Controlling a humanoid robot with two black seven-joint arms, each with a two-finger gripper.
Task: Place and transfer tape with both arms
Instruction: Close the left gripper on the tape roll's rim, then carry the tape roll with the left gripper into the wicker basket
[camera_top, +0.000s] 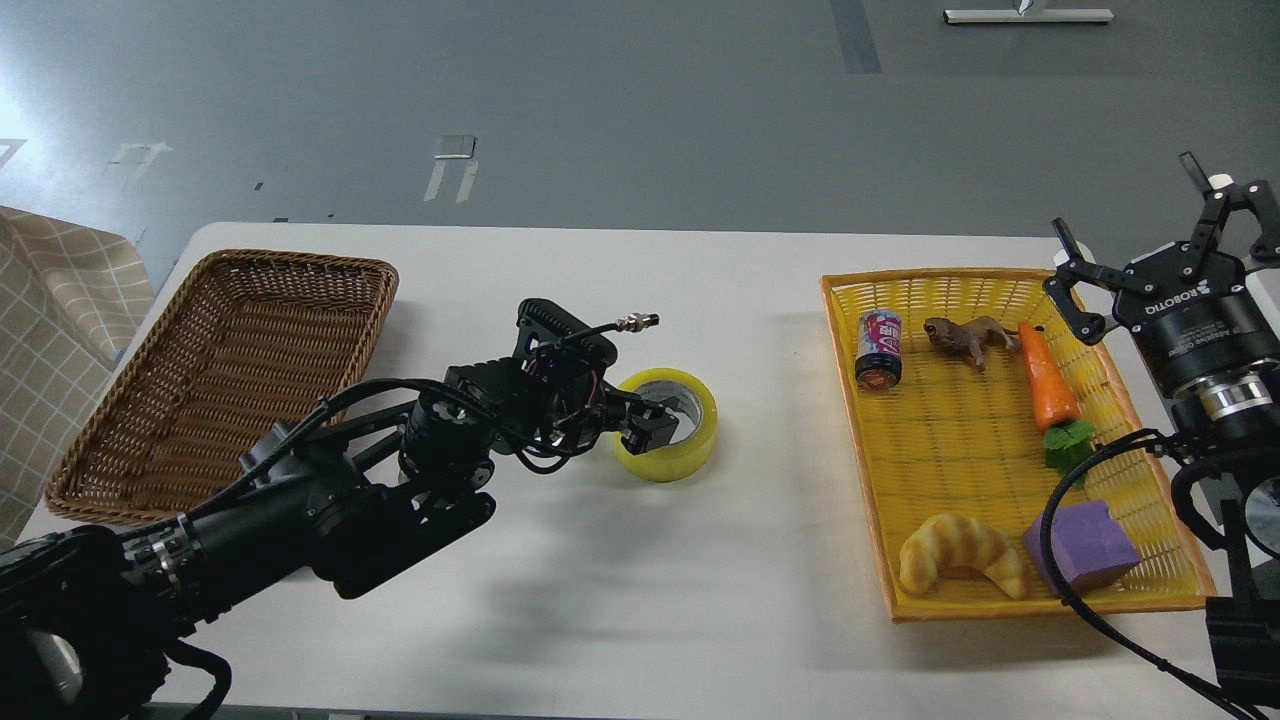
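The tape (690, 440), a yellowish roll with a grey-white core, lies flat on the white table (600, 600) near the middle. My left gripper (655, 418) has come down onto the roll's left side. Its fingers (645, 432) straddle the left wall, one reaching into the core, and a gap still shows between them. The tape rests on the table. My right gripper (1150, 235) is raised at the far right, above the yellow tray's back right corner, with fingers spread and empty.
A brown wicker basket (120, 440) stands at the left. A yellow tray (870, 480) at the right holds a can (879, 348), a toy animal (968, 336), a carrot (1047, 385), a croissant (960, 555) and a purple block (1085, 545).
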